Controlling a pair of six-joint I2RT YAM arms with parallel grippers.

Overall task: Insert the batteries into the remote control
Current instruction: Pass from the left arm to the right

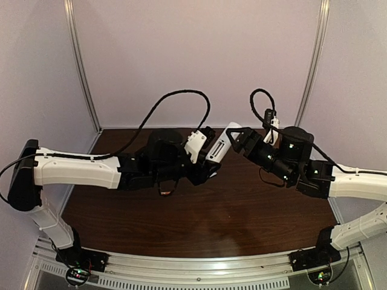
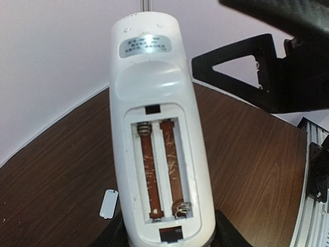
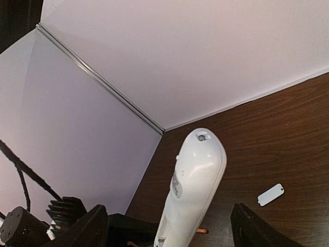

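My left gripper (image 2: 169, 239) is shut on the lower end of the white remote control (image 2: 157, 118), holding it in the air over the table with its back to the camera. The battery bay (image 2: 160, 170) is uncovered; both slots show springs and bare brown floors. From the top, the remote control (image 1: 219, 145) points toward my right gripper (image 1: 239, 140). My right gripper (image 3: 169, 231) stands open, its fingers wide on either side of the remote control (image 3: 198, 180) without touching it. One orange-red battery (image 3: 202, 231) lies on the table below, partly hidden by the remote.
The small loose white cover piece (image 2: 108, 204) lies flat on the dark wooden table (image 1: 199, 217); it shows also as the cover piece (image 3: 271, 194) in the right wrist view. Pale walls close the back and sides. A metal rail (image 1: 193, 266) runs along the near edge.
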